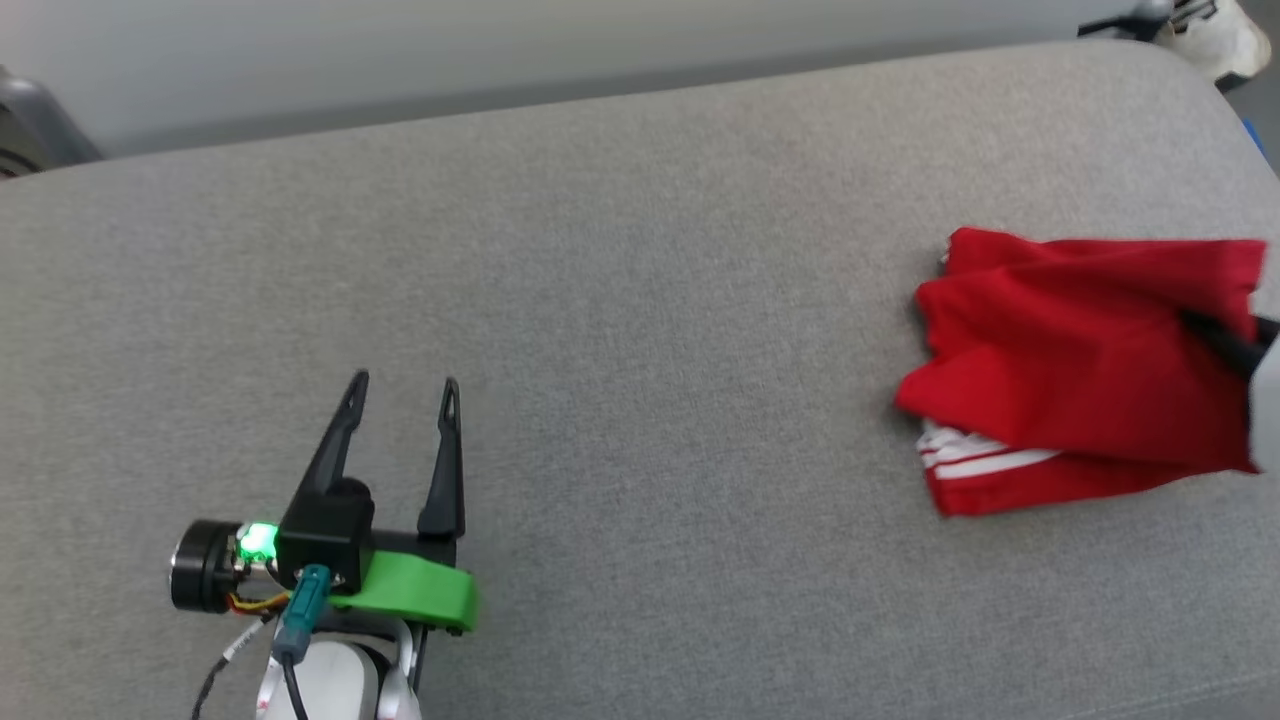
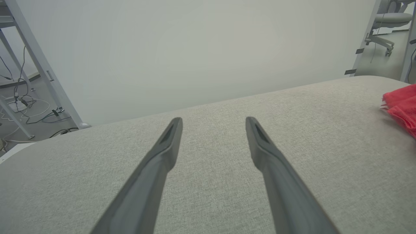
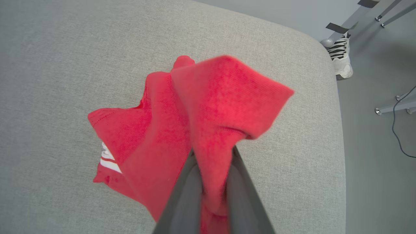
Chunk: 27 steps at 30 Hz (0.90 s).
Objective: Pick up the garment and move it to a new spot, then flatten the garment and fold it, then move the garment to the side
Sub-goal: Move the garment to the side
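Observation:
The garment [image 1: 1080,370] is a bunched red shirt with a bit of white striped trim [image 1: 985,455], lying near the right end of the grey padded surface [image 1: 640,300]. Its lettering is hidden in the folds. My right gripper [image 3: 213,162] is shut on a raised fold of the garment [image 3: 156,130], and red cloth drapes over its fingers [image 3: 242,198]. In the head view one dark finger [image 1: 1225,345] of the right gripper reaches into the cloth from the right edge. My left gripper [image 1: 404,385] is open above the surface at the lower left, far from the shirt, with nothing between its fingers [image 2: 162,156].
The padded surface ends in a rounded corner [image 3: 325,61] just beyond the garment, with grey floor below. A person's sneaker [image 3: 341,58] stands on that floor beside metal frame legs [image 3: 390,109]. More frame legs and cables [image 2: 32,107] lie past the far left edge.

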### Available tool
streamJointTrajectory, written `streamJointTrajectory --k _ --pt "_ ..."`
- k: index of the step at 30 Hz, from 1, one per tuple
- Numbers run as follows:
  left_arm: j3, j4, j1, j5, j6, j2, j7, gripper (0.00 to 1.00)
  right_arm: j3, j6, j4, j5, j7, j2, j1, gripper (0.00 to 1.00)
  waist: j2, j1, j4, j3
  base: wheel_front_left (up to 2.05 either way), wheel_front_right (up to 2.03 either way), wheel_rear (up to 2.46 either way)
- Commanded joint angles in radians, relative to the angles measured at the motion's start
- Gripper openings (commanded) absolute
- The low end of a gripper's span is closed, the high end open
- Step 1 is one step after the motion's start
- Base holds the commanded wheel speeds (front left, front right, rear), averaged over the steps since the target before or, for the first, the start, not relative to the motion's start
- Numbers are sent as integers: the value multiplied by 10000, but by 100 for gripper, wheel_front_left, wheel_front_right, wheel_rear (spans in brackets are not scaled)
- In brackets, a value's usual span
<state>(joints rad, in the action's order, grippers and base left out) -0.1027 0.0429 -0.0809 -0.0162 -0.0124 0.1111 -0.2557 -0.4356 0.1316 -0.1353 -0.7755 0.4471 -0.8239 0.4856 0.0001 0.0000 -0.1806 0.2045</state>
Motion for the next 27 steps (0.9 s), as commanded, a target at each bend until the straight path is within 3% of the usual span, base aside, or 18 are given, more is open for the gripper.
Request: streamJointTrajectory --k 1,8,14,27 --pt "-7 -104 -281 113 43 131 -61 100 226 -9 -177 68 71 -105 306 0 -1 0 -384 1122 0 0 0" --pt "-169 -531 -1203 270 180 386 -61 100 1160 -9 -1565 625 431 -706 1205 0 -1 0 -108 2586 0 0 0" --pt "-314 -844 -1727 347 164 475 -61 100 1850 -9 -2977 1112 535 -819 2252 0 -1 0 109 3408 0 0 0" --pt "-549 -1085 -2220 297 67 572 -61 100 2620 -9 -5319 2091 -12 -761 3832 0 -1 0 378 3896 0 0 0"
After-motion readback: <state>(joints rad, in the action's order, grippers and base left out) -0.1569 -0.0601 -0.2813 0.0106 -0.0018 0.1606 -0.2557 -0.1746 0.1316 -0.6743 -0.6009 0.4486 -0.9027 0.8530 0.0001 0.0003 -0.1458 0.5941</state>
